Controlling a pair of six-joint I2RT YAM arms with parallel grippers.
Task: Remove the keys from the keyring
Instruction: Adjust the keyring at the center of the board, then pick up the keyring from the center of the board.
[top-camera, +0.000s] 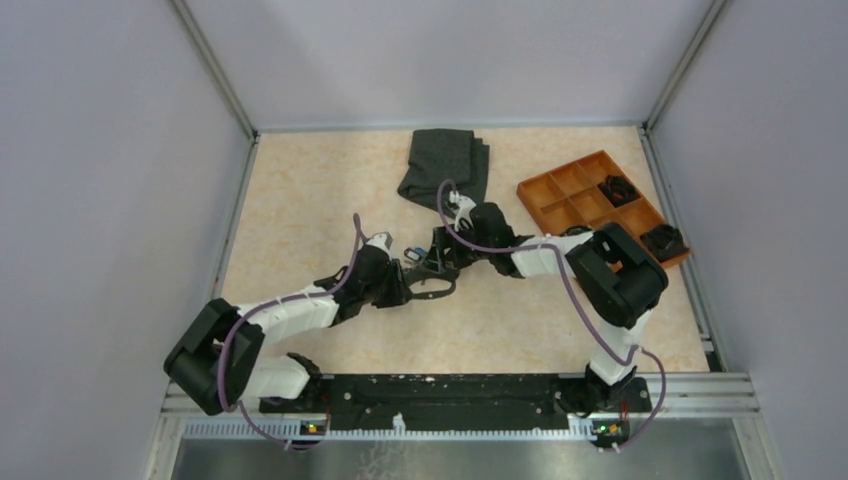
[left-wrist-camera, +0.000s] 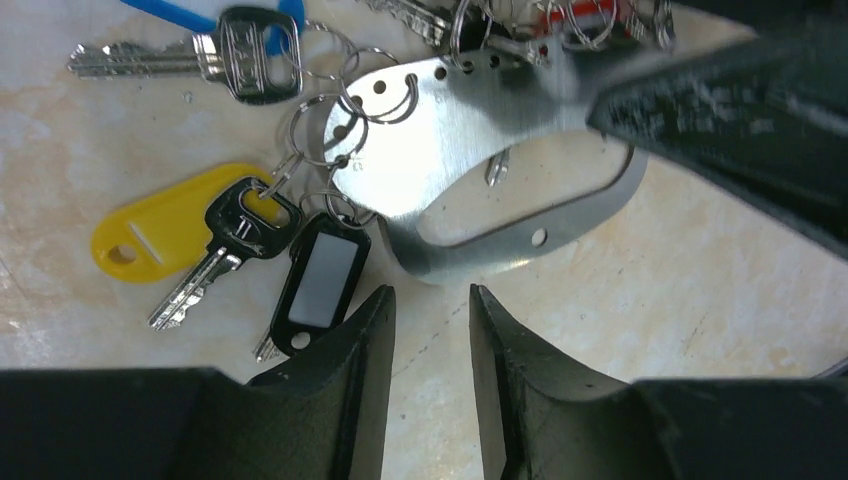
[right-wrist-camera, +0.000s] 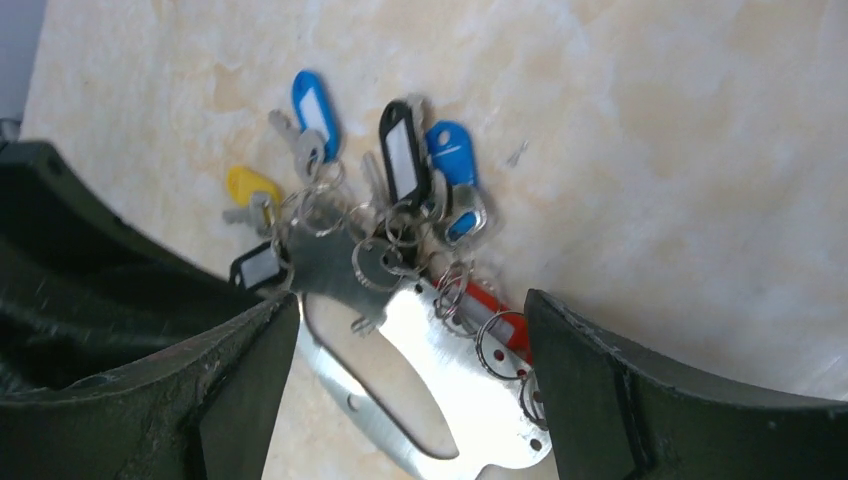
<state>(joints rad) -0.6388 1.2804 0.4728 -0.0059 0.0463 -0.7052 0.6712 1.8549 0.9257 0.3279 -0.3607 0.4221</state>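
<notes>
The keyring (left-wrist-camera: 450, 140) is a shiny flat metal loop plate with small holes, lying mid-table. Several keys and plastic tags hang from it on split rings: a black-headed key (left-wrist-camera: 240, 215), a yellow tag (left-wrist-camera: 160, 230), a black tag (left-wrist-camera: 320, 275), blue tags (right-wrist-camera: 312, 100) and a red tag (right-wrist-camera: 495, 315). My right gripper (right-wrist-camera: 410, 300) spans the plate (right-wrist-camera: 450, 360), with a jaw against each edge. My left gripper (left-wrist-camera: 432, 295) is slightly open and empty, just short of the plate's lower curve. The two grippers, left (top-camera: 412, 278) and right (top-camera: 437, 252), are close together in the top view.
A folded dark grey cloth (top-camera: 445, 165) lies at the back. An orange compartment tray (top-camera: 560, 212) at the right holds black clumps (top-camera: 617, 188). The right finger (left-wrist-camera: 720, 100) crowds the upper right of the left wrist view.
</notes>
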